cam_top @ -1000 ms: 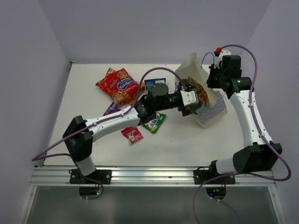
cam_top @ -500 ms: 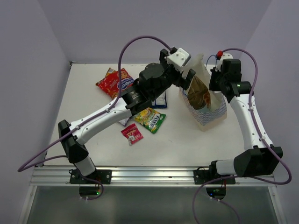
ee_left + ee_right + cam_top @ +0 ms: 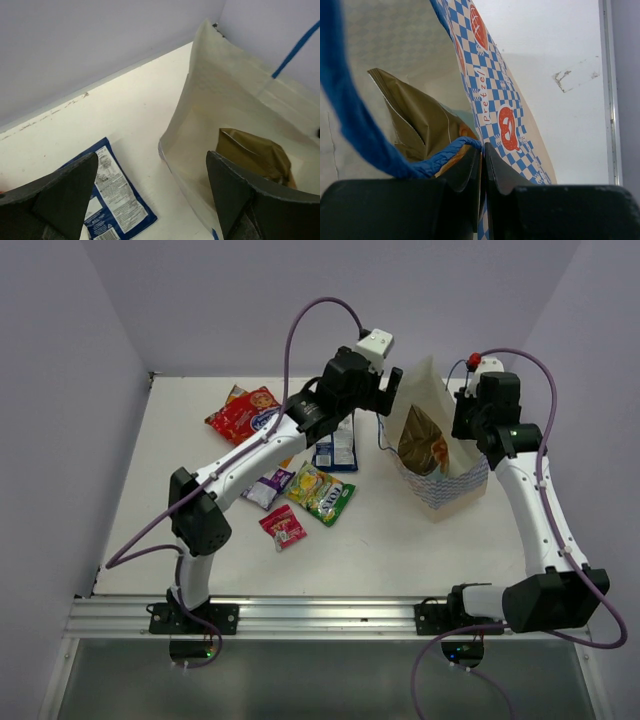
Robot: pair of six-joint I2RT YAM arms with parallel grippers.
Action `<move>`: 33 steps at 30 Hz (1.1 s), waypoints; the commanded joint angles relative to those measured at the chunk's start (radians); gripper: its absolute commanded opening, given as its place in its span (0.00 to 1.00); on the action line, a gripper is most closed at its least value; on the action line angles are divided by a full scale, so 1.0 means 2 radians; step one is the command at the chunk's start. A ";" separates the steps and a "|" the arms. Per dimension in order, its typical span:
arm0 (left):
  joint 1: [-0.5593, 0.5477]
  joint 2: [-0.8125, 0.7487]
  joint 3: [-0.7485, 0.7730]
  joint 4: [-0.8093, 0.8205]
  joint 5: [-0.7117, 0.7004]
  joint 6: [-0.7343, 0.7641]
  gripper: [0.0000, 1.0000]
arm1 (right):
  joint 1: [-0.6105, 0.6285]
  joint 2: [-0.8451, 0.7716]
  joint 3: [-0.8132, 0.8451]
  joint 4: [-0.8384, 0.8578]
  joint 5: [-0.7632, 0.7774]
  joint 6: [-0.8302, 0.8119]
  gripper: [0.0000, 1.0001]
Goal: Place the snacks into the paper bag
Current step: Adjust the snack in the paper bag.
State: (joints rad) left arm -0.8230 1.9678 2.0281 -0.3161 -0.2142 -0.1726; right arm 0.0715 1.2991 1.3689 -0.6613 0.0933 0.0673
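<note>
The paper bag (image 3: 455, 475) stands open at the right of the table, with a brown chip bag (image 3: 420, 438) inside it. My right gripper (image 3: 466, 426) is shut on the bag's far rim; in the right wrist view its jaws (image 3: 483, 145) pinch the checkered wall (image 3: 492, 85) beside a blue cord handle (image 3: 355, 125). My left gripper (image 3: 388, 392) hovers open and empty above the bag's left edge. In its wrist view the gripper (image 3: 151, 160) frames the bag's mouth (image 3: 225, 115) and a dark blue packet (image 3: 112, 195). Red (image 3: 240, 412), dark blue (image 3: 335, 445), purple (image 3: 268, 485), yellow-green (image 3: 322, 493) and small pink-red (image 3: 283, 527) snacks lie on the table.
The back wall runs close behind the bag and the left gripper. The left arm (image 3: 250, 455) arches over the loose packets. Bare table lies in front of the bag and along the near rail (image 3: 320, 615).
My left gripper has come away from the bag's mouth, leaving the chip bag inside, and swung back to the left. The bag now stands more upright.
</note>
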 commanded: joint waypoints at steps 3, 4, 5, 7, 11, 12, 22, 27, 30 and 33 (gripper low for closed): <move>0.012 0.009 0.011 0.038 0.046 0.054 0.92 | 0.000 -0.024 -0.006 0.018 0.002 -0.011 0.10; 0.016 0.011 0.009 0.044 0.064 0.061 0.91 | 0.000 -0.024 -0.006 0.018 -0.001 -0.011 0.10; 0.017 0.013 0.008 0.049 0.071 0.067 0.90 | -0.001 -0.023 -0.007 0.019 -0.003 -0.012 0.10; 0.022 0.022 0.011 0.055 0.086 0.084 0.87 | -0.001 -0.022 -0.008 0.019 -0.007 -0.014 0.10; 0.027 0.034 0.010 0.068 0.117 0.116 0.81 | 0.000 -0.022 -0.009 0.022 -0.015 -0.017 0.10; 0.029 0.041 0.009 0.076 0.119 0.124 0.80 | -0.001 -0.024 -0.009 0.022 -0.019 -0.018 0.10; 0.036 0.090 0.041 0.092 0.109 0.148 0.31 | 0.000 -0.034 -0.013 0.028 -0.029 -0.021 0.10; 0.035 0.037 -0.023 0.136 0.116 0.145 0.00 | 0.003 -0.037 0.000 0.019 -0.031 -0.019 0.16; 0.033 0.010 -0.045 0.138 0.109 0.141 0.00 | 0.005 -0.045 0.009 0.012 -0.031 -0.009 0.37; 0.027 -0.005 -0.055 0.125 0.093 0.139 0.00 | 0.008 -0.056 0.025 -0.001 -0.033 0.005 0.55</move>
State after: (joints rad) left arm -0.7612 2.0605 1.9240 -0.1368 -0.0055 0.0986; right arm 0.0788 1.2369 1.3514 -0.6476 0.0410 0.0551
